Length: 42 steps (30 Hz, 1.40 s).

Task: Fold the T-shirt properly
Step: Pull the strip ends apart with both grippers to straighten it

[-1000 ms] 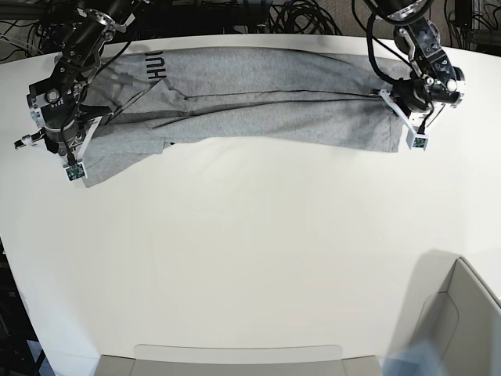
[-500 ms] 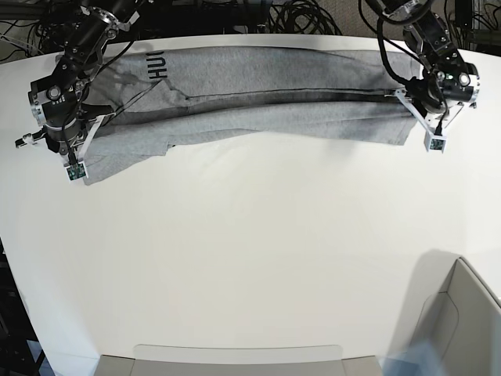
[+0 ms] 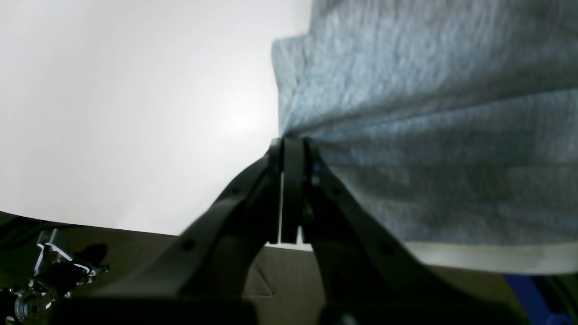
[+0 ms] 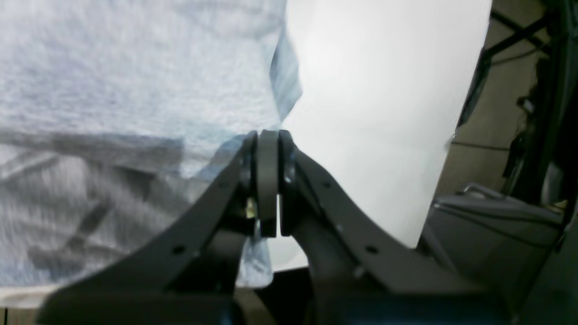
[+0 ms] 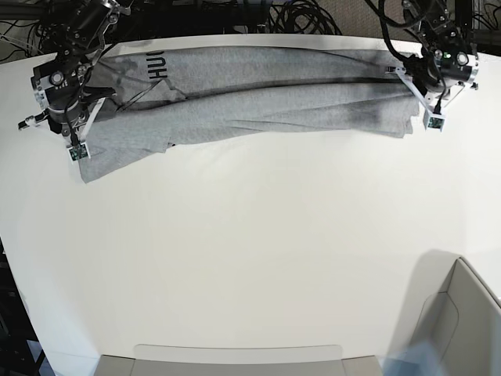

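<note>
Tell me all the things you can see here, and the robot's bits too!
T-shirt: one, heather grey with black letters near one end, stretched across the far side of the table.
Table: one, white, under everything.
Cardboard box: one, pale grey-brown, at the near corner on the base view's right.
Tray edge: one, pale grey, at the near edge of the table.
Cables: a tangle, black, behind the far edge of the table.
Left pincer: one, black, shut on the T-shirt's edge, on the base view's right.
Right pincer: one, black, shut on the T-shirt's edge, on the base view's left.
</note>
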Each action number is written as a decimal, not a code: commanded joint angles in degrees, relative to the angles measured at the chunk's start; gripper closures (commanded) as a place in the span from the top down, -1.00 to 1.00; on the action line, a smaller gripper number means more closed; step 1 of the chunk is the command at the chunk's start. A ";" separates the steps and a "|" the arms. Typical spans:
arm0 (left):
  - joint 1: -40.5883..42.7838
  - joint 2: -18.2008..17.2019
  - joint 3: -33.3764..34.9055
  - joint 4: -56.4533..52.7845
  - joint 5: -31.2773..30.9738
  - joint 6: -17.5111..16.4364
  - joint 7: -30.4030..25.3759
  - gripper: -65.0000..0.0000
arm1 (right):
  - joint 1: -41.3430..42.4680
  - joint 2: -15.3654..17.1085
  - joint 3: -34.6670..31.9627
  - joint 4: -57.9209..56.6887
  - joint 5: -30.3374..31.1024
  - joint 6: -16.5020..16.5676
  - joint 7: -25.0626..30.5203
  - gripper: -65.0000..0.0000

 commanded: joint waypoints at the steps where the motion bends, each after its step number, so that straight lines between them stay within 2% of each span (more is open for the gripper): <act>1: 0.23 -0.64 -0.08 0.88 0.52 0.12 0.30 -1.00 | 0.92 0.33 2.37 1.32 -1.07 0.89 0.30 -1.00; 5: 1.55 -0.72 -0.35 0.88 0.52 0.12 0.30 -1.00 | 1.01 -0.28 7.20 1.32 -1.25 0.89 0.30 -1.00; 15: 6.82 -1.43 0.09 0.53 0.52 0.12 -0.98 -1.00 | -1.19 -1.87 7.12 0.97 -1.34 0.89 0.39 -1.00; 20: 7.61 -1.43 -0.08 0.53 0.61 0.12 -1.15 -1.00 | -1.19 -3.18 7.20 0.97 -1.42 0.89 3.82 -1.00; 21: 7.61 -1.43 -0.26 0.53 0.70 0.12 -1.15 -0.95 | -1.19 -3.54 7.20 0.97 -1.42 0.89 3.99 -1.00; 25: 7.61 -1.52 -0.70 0.79 0.70 0.12 -1.15 -0.43 | -1.19 -3.71 6.94 0.97 -1.51 0.89 3.82 -1.00; 27: 7.44 -1.43 -2.63 0.88 0.70 0.12 -1.15 -0.29 | -1.19 -3.71 7.12 0.97 -1.51 0.89 3.82 -0.89; 31: 6.12 0.16 -10.81 1.23 0.35 0.12 -1.42 -0.26 | -1.36 -3.71 7.29 0.97 -1.51 0.89 3.82 -0.63; 34: 2.08 0.68 -14.76 3.25 0.17 0.12 -1.59 -0.26 | -1.54 -3.71 7.12 0.97 -1.42 0.89 3.91 -0.54; 39: -1.62 0.68 -10.72 3.25 0.17 0.12 0.30 -0.05 | -1.28 -3.80 6.85 0.97 -1.42 0.89 3.91 -0.54; 42: -2.93 0.59 -6.24 3.17 -0.71 0.12 0.30 -0.04 | -1.10 -3.80 6.85 0.97 -1.42 0.89 3.91 -0.54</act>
